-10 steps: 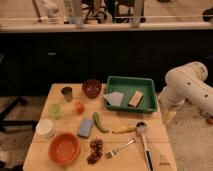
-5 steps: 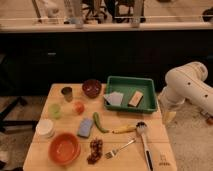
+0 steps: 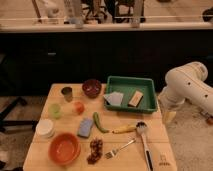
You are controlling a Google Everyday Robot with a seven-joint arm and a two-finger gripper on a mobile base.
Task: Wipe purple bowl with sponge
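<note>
The robot's white arm (image 3: 190, 85) hangs folded off the right side of the wooden table (image 3: 162, 150). Its gripper (image 3: 169, 116) is low beside the table's right edge, just past the green tray (image 3: 150, 82) and well apart from everything it needs; whether it is released or clenched I cannot tell. By the look of it the task has not really begun, and the step in hand is the reach for the sponge. The next move calls for swinging the arm left across the table, over the spoon and banana, and coming down on the pad from above without knocking its neighbours. The orange bowl (image 3: 64, 148) sits at the near left corner and is not the target. The purple bowl (image 3: 92, 88) stands upright at the far edge, mouth up, just left of the tray. The sponge (image 3: 85, 127) lies flat near the middle of the table, between the two bowls, with a green pepper (image 3: 99, 123) just beside it on the right. Its long axis runs near to far, the far end leaning slightly right, roughly towards the purple bowl.
</note>
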